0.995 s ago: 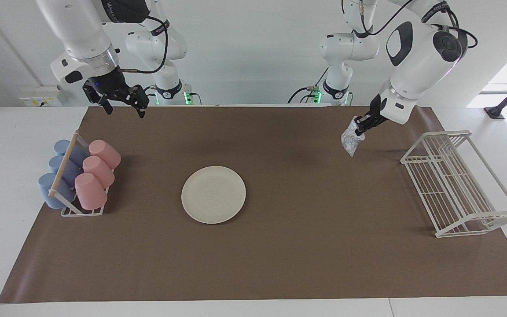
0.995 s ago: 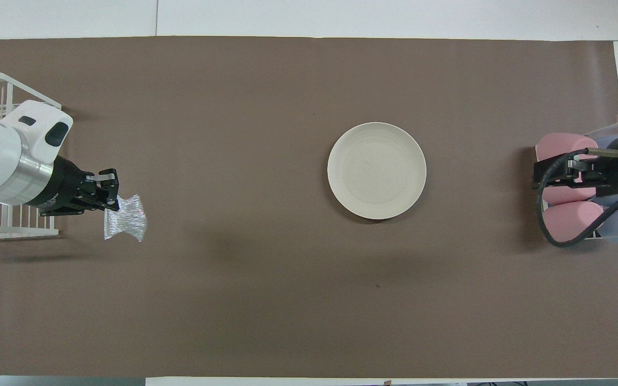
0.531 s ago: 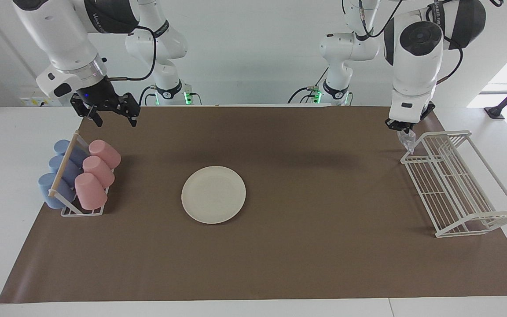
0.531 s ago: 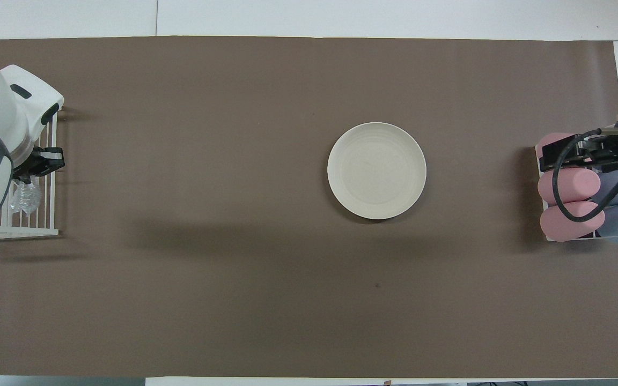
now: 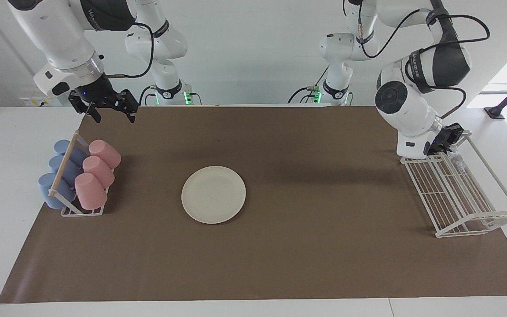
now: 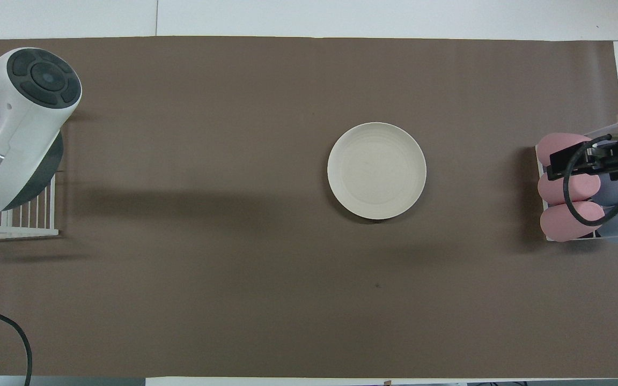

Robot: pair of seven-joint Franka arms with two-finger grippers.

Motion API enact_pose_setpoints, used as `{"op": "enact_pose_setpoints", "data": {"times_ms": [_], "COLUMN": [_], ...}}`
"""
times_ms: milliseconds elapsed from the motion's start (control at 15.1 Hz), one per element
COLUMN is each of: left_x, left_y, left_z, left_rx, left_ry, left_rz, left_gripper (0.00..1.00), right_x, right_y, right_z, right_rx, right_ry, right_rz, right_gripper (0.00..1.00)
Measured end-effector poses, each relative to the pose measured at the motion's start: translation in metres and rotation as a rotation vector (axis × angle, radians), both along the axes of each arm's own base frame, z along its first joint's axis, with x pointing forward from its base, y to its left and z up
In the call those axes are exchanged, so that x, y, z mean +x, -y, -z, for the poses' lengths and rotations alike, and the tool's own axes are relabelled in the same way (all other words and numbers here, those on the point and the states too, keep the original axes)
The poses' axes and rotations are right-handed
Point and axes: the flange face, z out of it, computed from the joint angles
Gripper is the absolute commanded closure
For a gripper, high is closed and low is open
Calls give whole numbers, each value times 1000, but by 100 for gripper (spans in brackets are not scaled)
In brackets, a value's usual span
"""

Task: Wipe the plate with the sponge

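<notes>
With a piece of clear plastic at its fingertips, the left gripper (image 5: 449,140) (grip unreadable) hangs over the wire rack (image 5: 460,193), well apart from the plate (image 5: 213,194), while the right gripper (image 5: 110,112) waits open-fingered.

You get one high camera facing the robots across the table and one looking steeply down from above them; both share the mat (image 5: 280,246) and plate (image 5: 213,194).

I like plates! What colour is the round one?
Cream-white round flat plate, clearest in the overhead view.
</notes>
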Motion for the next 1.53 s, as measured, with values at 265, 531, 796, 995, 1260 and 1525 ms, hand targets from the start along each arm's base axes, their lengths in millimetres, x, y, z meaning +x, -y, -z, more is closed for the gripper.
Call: {"op": "enact_pose_setpoints", "data": {"times_ms": [265, 531, 796, 995, 1260, 1525], "left_x": [0, 0, -1, 1, 2, 2], "left_y": [-24, -17, -13, -9, -6, -5], "left_z": [31, 55, 63, 63, 63, 63], "left_rx": [43, 53, 40, 31, 20, 19], "left_ry": [65, 114, 145, 156, 165, 166], "left_rz": [-36, -83, -89, -79, -65, -63], "left_gripper": [100, 100, 100, 40, 0, 0], "right_x": [0, 0, -1, -1, -1, -1], "right_y": [10, 15, 18, 18, 18, 18], "right_z": [0, 0, 0, 0, -1, -1], "right_rx": [2, 2, 2, 2, 2, 2], "right_ry": [0, 0, 0, 1, 1, 1], "right_rz": [0, 8, 14, 14, 14, 14], "right_gripper": [0, 0, 0, 0, 0, 0]}}
